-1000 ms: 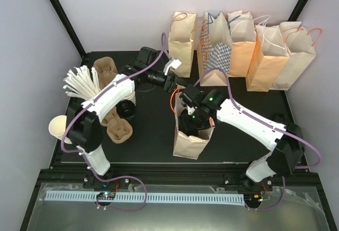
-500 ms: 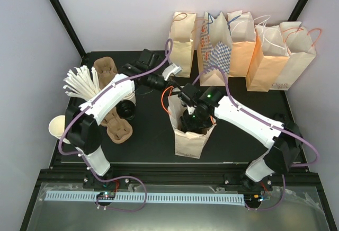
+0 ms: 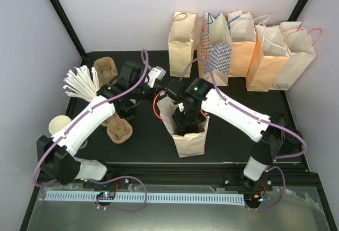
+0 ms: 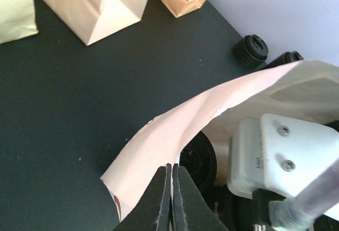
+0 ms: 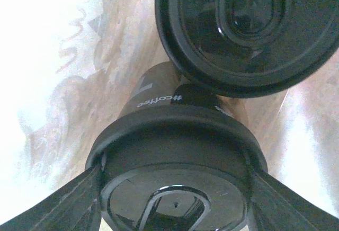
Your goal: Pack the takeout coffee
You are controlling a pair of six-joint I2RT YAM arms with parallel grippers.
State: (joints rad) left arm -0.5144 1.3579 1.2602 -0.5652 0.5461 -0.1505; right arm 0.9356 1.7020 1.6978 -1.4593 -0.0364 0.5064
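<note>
Left gripper (image 4: 171, 178) has swung over and pinched shut on the rim of the centre bag (image 3: 190, 141). Right gripper (image 5: 175, 199) reaches down inside, clamping one coffee cup (image 5: 175, 130) by its lid; a second cup (image 5: 238, 29) sits beside it.

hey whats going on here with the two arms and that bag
The left gripper is pinched shut on the rim of the open paper bag. The right gripper is down inside the bag, clamped on a black-lidded coffee cup. A second cup with the same kind of lid sits in the bag beside it. The held cup has not been let go yet.
</note>
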